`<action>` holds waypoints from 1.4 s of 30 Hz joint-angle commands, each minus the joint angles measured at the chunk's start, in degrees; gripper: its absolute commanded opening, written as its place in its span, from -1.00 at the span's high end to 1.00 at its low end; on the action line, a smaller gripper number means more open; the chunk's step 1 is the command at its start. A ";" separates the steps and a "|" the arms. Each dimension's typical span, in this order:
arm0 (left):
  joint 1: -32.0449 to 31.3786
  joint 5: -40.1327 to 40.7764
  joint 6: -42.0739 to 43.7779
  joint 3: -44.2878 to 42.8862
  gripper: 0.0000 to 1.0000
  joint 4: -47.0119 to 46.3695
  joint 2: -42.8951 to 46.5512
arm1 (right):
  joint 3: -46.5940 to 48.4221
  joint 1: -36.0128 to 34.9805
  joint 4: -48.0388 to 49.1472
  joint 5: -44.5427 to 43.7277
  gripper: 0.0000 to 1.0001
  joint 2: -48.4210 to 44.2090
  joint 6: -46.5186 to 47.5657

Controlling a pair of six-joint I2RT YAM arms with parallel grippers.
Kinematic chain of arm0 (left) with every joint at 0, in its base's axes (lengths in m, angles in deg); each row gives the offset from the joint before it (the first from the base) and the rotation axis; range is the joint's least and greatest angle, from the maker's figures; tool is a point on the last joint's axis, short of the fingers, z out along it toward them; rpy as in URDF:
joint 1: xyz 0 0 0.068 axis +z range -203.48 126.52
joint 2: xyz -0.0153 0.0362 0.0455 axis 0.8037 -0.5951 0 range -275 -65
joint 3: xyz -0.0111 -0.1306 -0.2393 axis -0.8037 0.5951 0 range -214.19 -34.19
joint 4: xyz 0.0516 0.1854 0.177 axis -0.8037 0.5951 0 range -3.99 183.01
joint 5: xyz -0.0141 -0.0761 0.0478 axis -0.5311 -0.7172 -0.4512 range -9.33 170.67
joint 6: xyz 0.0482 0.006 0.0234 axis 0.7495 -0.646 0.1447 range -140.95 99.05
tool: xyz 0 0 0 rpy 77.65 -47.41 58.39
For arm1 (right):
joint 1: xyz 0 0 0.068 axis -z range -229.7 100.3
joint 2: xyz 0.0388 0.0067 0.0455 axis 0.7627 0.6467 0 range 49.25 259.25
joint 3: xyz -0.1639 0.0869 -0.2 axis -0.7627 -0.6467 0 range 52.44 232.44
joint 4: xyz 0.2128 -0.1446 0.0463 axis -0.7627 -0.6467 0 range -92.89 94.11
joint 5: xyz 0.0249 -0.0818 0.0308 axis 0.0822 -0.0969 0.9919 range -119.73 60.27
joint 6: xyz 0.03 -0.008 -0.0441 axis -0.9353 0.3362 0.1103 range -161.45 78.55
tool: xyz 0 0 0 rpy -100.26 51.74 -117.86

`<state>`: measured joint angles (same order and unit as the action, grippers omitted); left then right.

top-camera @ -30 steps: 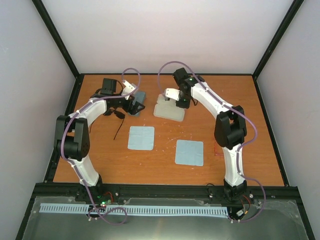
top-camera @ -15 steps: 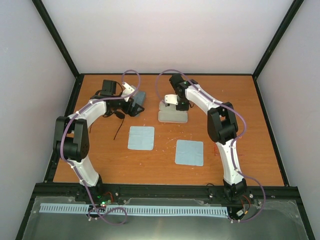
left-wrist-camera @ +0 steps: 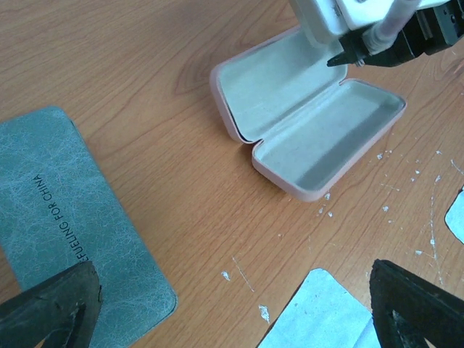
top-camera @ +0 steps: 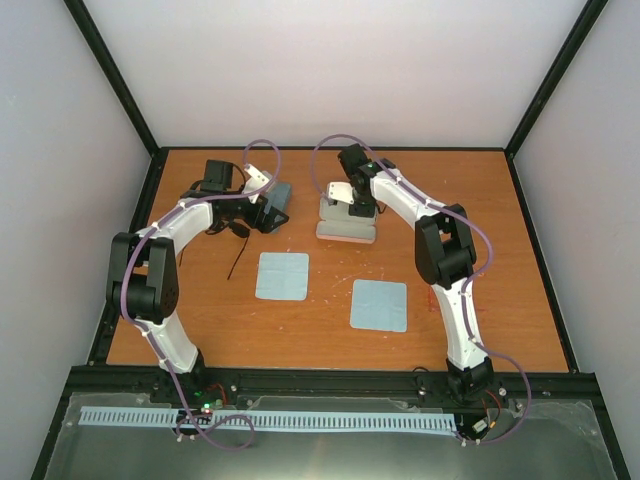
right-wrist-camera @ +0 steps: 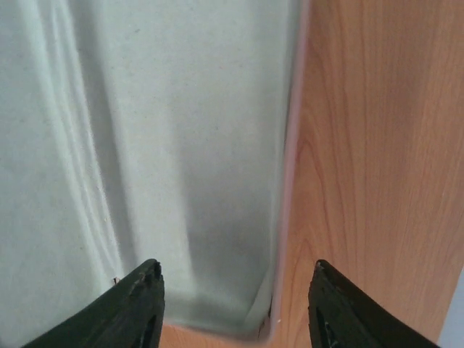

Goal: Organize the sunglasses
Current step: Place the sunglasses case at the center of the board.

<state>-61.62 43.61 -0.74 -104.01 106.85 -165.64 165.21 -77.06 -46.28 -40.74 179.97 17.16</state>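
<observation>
On the wooden table (top-camera: 500, 250), two light-blue cloths (top-camera: 380, 305) are laid nearest the arm bases. Just left of them, one thin black arm of the black sunglasses (top-camera: 234, 260) is seen beside the left robot arm. The rest of that pair is hidden, and the red pair cannot be made out. Farther back, the left gripper (left-wrist-camera: 232, 312) is held wide open over the blue-grey case (left-wrist-camera: 65, 217), grasping nothing. The pink case (left-wrist-camera: 304, 130) is laid open, its rim straddled by the right gripper (right-wrist-camera: 235, 283), whose fingers are parted with nothing clamped.
</observation>
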 commanded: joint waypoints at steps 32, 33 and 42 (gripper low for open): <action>-11.89 -0.31 -0.94 -0.05 -0.99 1.11 0.88 | -40.19 2.82 10.44 7.86 0.60 -37.78 -68.64; -13.21 0.46 -0.77 -0.19 -0.99 1.33 0.75 | -41.91 3.40 9.48 10.57 0.52 -38.39 -70.21; -24.11 7.80 -2.89 -2.30 -0.99 2.89 -2.28 | -55.65 4.83 8.47 21.16 0.19 -44.29 -75.74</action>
<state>-83.26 47.44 -2.60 -103.27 108.01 -166.14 112.36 -72.71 -36.90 -25.18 137.46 -54.58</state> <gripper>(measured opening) 0.995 0.394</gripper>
